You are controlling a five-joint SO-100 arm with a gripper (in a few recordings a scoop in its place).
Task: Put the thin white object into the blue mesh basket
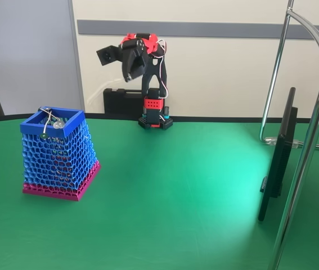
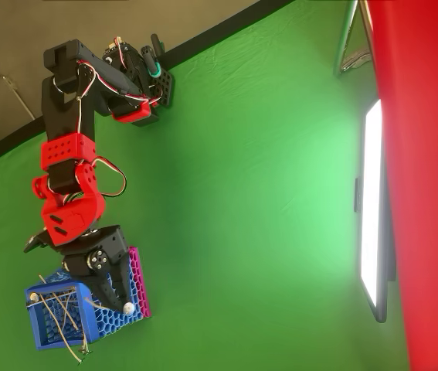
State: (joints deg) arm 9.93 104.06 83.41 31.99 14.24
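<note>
The green table (image 1: 176, 214) carries the blue mesh basket (image 1: 63, 160) near its left edge in the fixed view, with greyish wires (image 2: 60, 309) inside. In the overhead view, the raised gripper (image 2: 116, 297) pinches the thin white object (image 2: 128, 308), jaws nearly closed, by the basket's rim.

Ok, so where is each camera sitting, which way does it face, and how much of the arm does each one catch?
Fixed view: low at the near side of the green table, facing across it to the wall; the whole arm shows, with the gripper held high.
Overhead view: above the table, looking down; the arm runs from its base at top left down to the gripper, seen next to the blue mesh basket.
Shared: both show the table, the arm and the basket.
</note>
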